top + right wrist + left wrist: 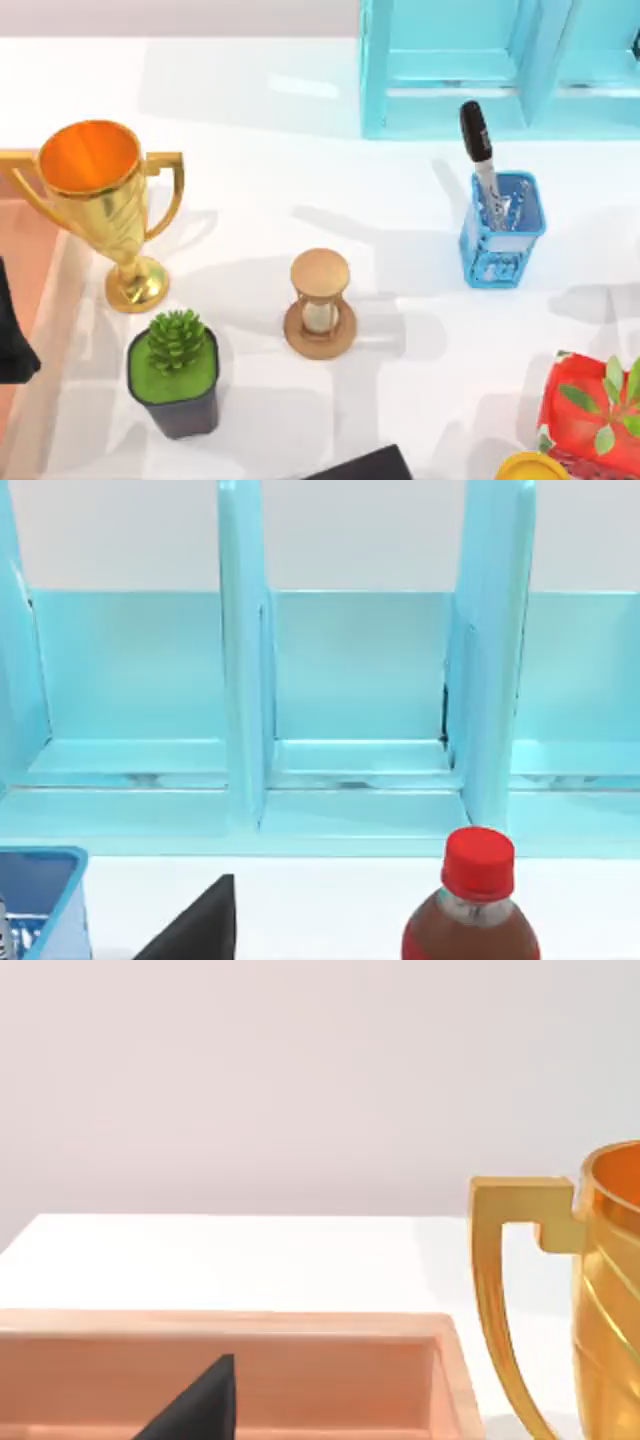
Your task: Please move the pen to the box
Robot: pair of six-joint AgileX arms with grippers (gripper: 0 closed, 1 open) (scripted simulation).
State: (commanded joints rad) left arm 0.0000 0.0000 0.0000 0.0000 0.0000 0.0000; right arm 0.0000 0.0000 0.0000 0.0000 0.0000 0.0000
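Currently pen [479, 150] stands near-upright, cap up, in blue holder [500, 232] at right, w/ long axis tilted slightly far-left. Right arm looks nearer; can't tell either gripper's state.

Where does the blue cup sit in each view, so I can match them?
Top: cup right of centre, in front of the turquoise shelf.
Right wrist: cup at the frame edge, in front of the same shelf.
Left wrist: faces the trophy instead.
Shared landmark: the shelf.
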